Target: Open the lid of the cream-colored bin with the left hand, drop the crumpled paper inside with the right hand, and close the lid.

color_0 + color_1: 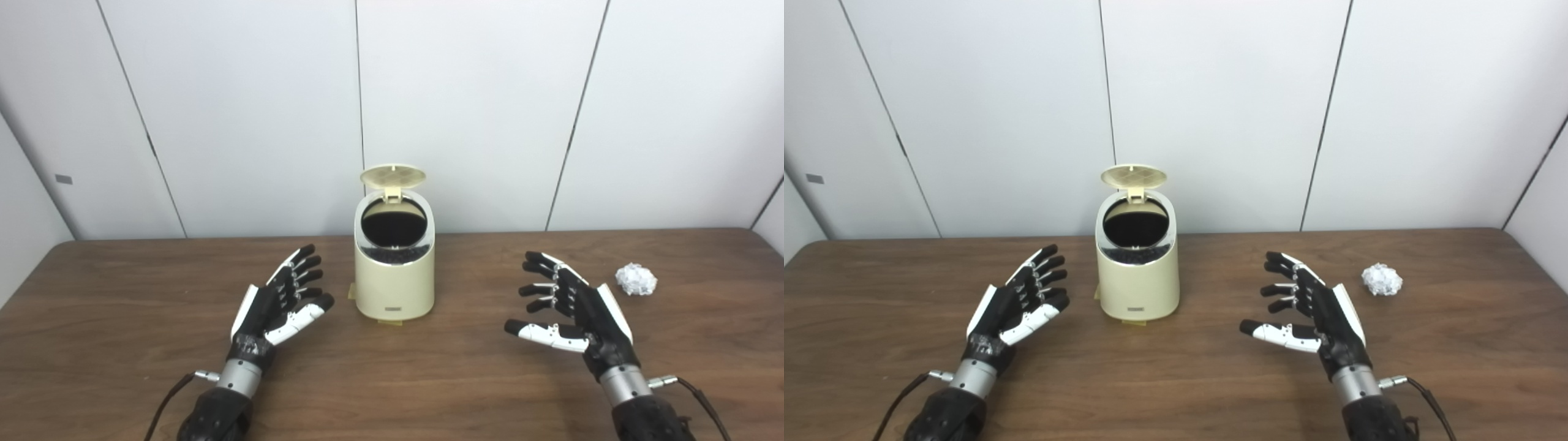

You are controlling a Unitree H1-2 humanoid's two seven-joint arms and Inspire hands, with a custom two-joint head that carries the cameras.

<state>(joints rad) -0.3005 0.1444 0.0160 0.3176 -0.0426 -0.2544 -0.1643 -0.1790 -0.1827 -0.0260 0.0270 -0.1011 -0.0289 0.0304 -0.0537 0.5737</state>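
Right now we see the cream-colored bin [394,269] standing upright mid-table [122,367], its lid [392,176] flipped up at the back and the dark opening exposed. Our left hand [278,300] hovers just left of the bin, fingers spread, holding nothing. Our right hand [566,309] hangs well to the bin's right, fingers likewise apart and empty. The crumpled paper [636,279] lies on the wood beyond it, near the right edge.

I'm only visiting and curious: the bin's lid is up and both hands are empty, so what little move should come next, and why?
Probably the right hand should swing outward to the crumpled paper and close on it. The lid of the cream-colored bin already stands open, the paper lies untouched on the table, and the left hand is open beside the bin.
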